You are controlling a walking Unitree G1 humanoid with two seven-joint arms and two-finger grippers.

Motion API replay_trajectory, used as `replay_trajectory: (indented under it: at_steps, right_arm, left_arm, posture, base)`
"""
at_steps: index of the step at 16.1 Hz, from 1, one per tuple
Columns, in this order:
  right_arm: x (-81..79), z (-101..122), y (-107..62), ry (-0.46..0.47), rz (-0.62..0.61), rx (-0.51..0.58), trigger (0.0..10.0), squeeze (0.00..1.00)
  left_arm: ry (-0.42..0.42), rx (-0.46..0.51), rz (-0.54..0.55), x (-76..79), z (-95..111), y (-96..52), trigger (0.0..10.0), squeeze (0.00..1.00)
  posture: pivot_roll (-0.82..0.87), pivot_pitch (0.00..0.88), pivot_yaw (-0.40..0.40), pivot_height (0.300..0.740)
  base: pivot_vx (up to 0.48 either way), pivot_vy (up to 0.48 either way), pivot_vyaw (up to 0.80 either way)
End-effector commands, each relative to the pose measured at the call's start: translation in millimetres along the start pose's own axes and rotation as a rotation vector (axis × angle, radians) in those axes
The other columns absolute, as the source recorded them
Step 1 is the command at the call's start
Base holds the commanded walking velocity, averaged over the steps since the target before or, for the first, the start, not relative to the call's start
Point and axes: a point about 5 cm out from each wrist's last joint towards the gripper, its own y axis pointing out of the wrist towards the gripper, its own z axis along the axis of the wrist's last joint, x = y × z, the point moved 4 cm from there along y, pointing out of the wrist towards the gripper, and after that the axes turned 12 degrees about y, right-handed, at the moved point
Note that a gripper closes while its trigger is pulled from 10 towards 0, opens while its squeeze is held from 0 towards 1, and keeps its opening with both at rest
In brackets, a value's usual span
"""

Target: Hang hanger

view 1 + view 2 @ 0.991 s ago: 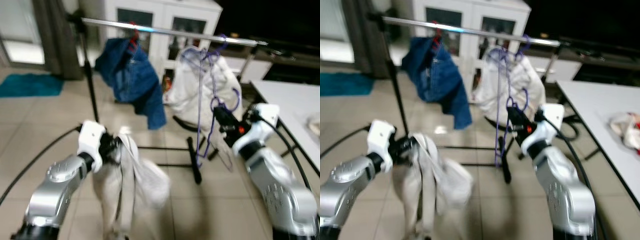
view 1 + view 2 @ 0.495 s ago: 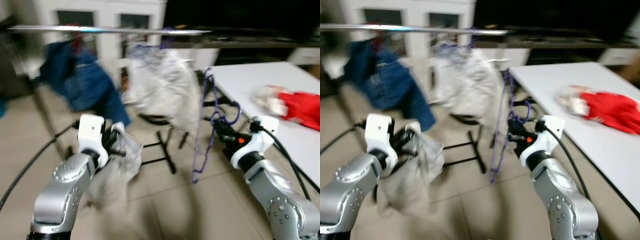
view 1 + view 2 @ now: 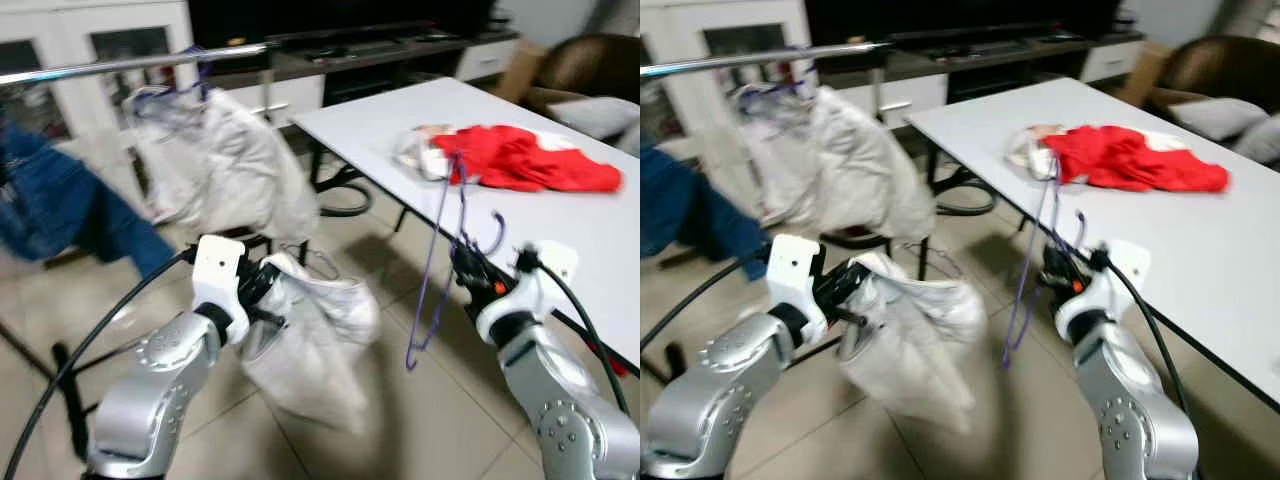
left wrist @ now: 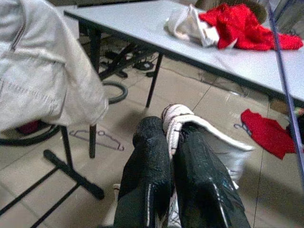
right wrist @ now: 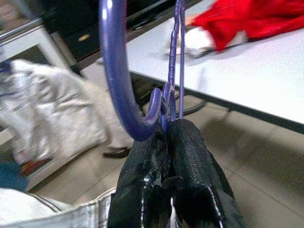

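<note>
Your right gripper [image 5: 167,137] is clamped on the thin purple wire hanger [image 3: 436,270], carried beside the white table [image 3: 590,225]. Your left gripper [image 4: 172,142] pinches a pale crumpled garment [image 3: 315,335]. Hanging on the silver rail [image 3: 130,63] remains undone.

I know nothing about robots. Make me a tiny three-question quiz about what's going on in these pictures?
1. True or false: the right gripper is shut on a purple hanger.
2. What does the left gripper hold? A) red cloth B) white garment C) nothing
3. Fill in: the red cloth lies on the white ____.

Key: 1 true. 2 B, the white garment. 3 table.
</note>
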Motion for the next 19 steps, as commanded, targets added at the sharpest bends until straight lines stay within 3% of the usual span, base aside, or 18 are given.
replay_trajectory:
  at_steps: [1,2,4,10,12,19]
  right_arm:
    - [-1.9,7.6,1.2,-0.022,-0.008,0.04,10.0,0.0]
    - [0.3,9.2,1.8,-0.055,-0.032,0.049,10.0,0.0]
    - [4.6,17.9,-3.2,-0.03,-0.072,0.143,10.0,0.0]
    - [-7.8,3.2,4.8,-0.031,-0.023,0.064,10.0,0.0]
    - [-1.4,-2.0,7.3,0.0,-0.065,0.048,10.0,0.0]
    - [-9.5,-3.2,12.1,-0.008,-0.042,0.041,10.0,0.0]
  left_arm:
    - [0.012,0.065,0.086,-19.0,15.3,1.0,10.0,0.0]
    - [0.02,0.064,0.124,-28.2,15.7,3.9,10.0,0.0]
    - [0.072,0.086,0.09,-28.8,21.7,3.7,10.0,0.0]
    - [0.1,0.08,0.072,-26.9,24.0,4.5,10.0,0.0]
    - [0.1,0.081,0.078,-29.2,24.4,4.6,10.0,0.0]
    - [0.12,0.094,0.089,-36.0,29.6,5.1,10.0,0.0]
  posture:
    - [0.07,0.0,-0.015,0.74]
    - [0.06,0.0,-0.003,0.74]
    - [0.06,0.0,0.006,0.74]
    - [0.07,0.0,-0.01,0.74]
    - [0.07,0.0,-0.01,0.74]
    - [0.06,0.0,-0.038,0.74]
  base:
    - [0.0,0.0,-0.71]
    - [0.0,0.0,-0.71]
    - [0.0,0.0,-0.72]
    - [0.0,0.0,-0.74]
    - [0.0,0.0,-0.75]
    - [0.0,0.338,-0.75]
